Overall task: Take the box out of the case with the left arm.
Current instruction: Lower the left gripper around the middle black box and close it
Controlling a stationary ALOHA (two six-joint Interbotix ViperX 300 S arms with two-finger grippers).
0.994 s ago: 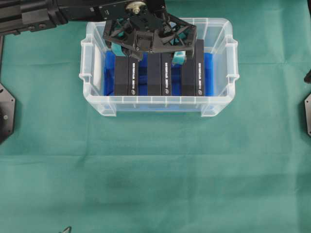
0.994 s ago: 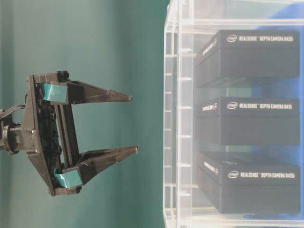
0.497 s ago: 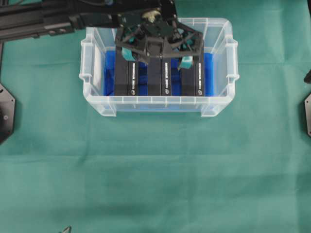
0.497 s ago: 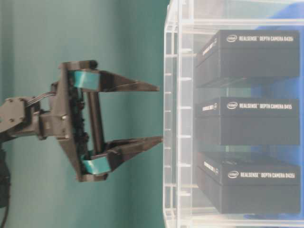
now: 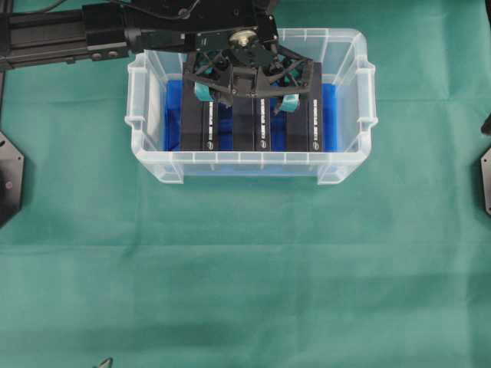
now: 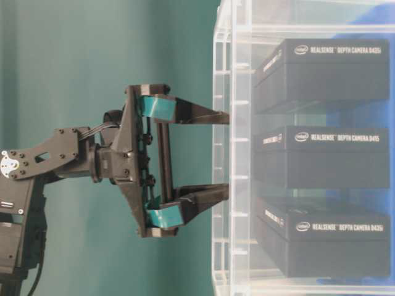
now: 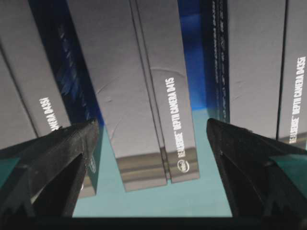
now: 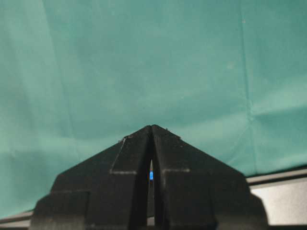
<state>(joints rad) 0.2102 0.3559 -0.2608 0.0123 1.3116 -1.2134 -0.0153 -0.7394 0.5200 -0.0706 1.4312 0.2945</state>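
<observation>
The left arm [image 5: 69, 34] reaches in from the upper left of the overhead view, its left tool [image 5: 247, 90] spread wide and grasping nothing, poised above the middle box [image 5: 252, 117] of three black boxes standing side by side in the case [image 5: 349, 165]; the clear case, lined in blue, sits on the green-covered surface [image 5: 245, 268]; from the table-level view the fingertips [image 6: 221, 116] reach the case's rim, and whether they touch it cannot be told; the wrist view shows the box lying between the two fingers; the right tool [image 8: 151, 132] hangs clenched over bare cloth.
</observation>
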